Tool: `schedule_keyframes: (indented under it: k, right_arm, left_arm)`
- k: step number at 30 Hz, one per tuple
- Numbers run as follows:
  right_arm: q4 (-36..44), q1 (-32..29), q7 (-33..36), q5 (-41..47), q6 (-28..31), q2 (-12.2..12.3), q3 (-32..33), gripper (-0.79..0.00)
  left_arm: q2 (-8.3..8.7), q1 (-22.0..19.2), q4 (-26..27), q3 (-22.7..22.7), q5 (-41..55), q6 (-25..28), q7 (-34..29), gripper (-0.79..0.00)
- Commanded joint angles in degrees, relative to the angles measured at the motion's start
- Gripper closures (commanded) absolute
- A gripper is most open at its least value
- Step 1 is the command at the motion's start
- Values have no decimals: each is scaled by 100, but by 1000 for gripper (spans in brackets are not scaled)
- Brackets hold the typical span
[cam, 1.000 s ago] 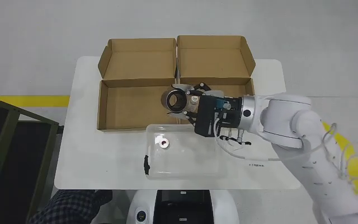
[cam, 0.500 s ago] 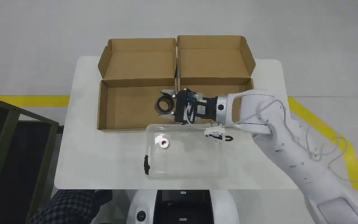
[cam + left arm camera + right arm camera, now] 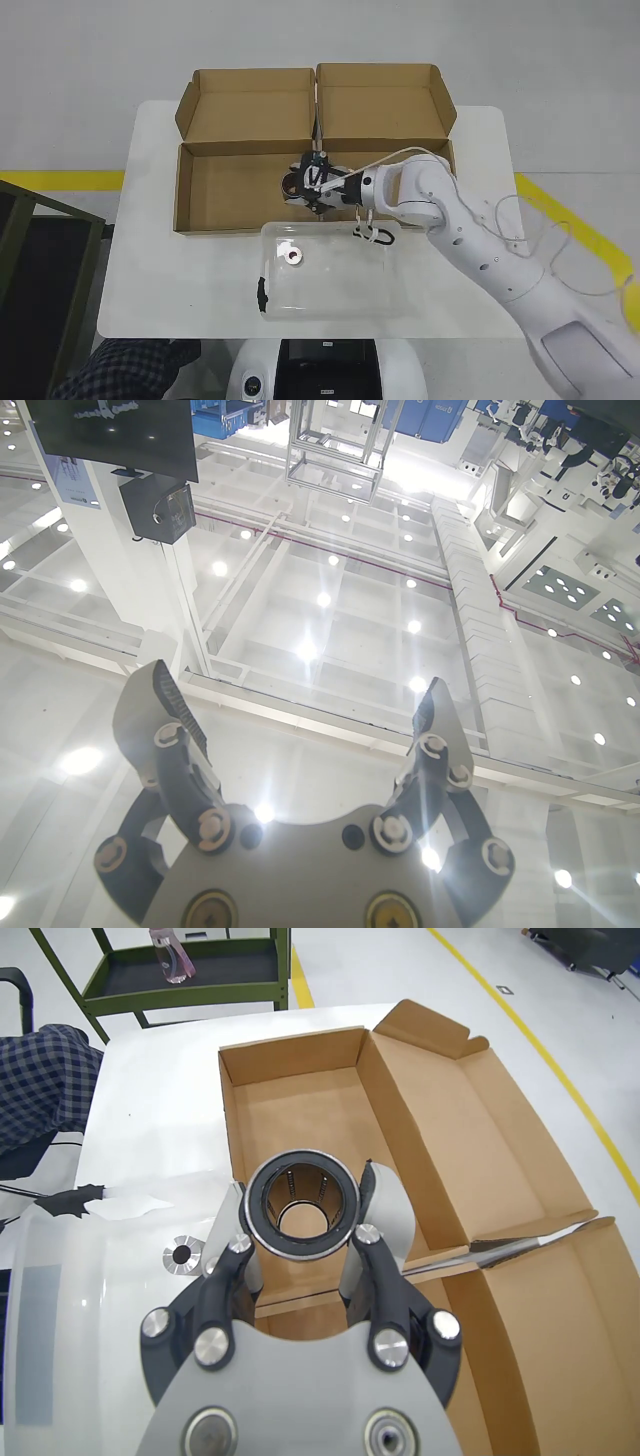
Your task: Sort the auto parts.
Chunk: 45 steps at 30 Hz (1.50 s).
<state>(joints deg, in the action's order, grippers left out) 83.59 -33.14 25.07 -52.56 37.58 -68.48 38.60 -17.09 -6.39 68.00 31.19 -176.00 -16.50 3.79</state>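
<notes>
The right gripper [image 3: 303, 1208] is clamped on a metal sleeve [image 3: 256, 1208], a short hollow cylinder with a dark rim. One finger presses on each side of its outer wall. The sleeve lies sideways in the grip, its open end facing back toward the wrist. Gripping across the round body likely gives the fingers two firm contact lines and leaves the bore free.

From above, the right gripper [image 3: 315, 185] hangs over the right edge of the left cardboard box [image 3: 230, 190], and the sleeve [image 3: 292, 186] juts past the fingertips above the box floor. That box's bare floor [image 3: 300, 1128] lies directly below and ahead of the sleeve, so this looks like the bin meant for it. Putting the sleeve down there looks like the step at hand, though its height above the floor cannot be judged.

The right cardboard box [image 3: 540, 1308] sits just beside the gripper on its other flank, its lid folded back; it seems to be the bin for another kind of part.

Behind and below the gripper is the clear tray [image 3: 330, 280] on the white table [image 3: 160, 250]. One small metal ring [image 3: 292, 254] lies in it, apparently waiting to be sorted.

The left gripper [image 3: 295, 690] is spread wide with nothing between its fingers, pointing up at the ceiling, well away from the work.
</notes>
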Motion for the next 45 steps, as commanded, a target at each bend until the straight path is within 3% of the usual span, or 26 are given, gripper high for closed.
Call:
schedule_keyframes:
  k: [1, 26, 40, 45]
  right_arm:
    - [-107, 41, 34, -14, -54, -46, -64, 0]
    - [-1076, 322, 456, 71, -331, -548, -525, 0]
    - [-1368, 388, 736, 91, -341, -739, -597, -182]
    - [-1427, 402, 820, 75, -330, -792, -603, -209]
  left_arm:
    - [0, 0, 0, 0, 0, 0, 0, -785]
    - [0, 0, 0, 0, 0, 0, 0, -785]
    - [0, 0, 0, 0, 0, 0, 0, -785]
    - [0, 0, 0, 0, 0, 0, 0, -785]
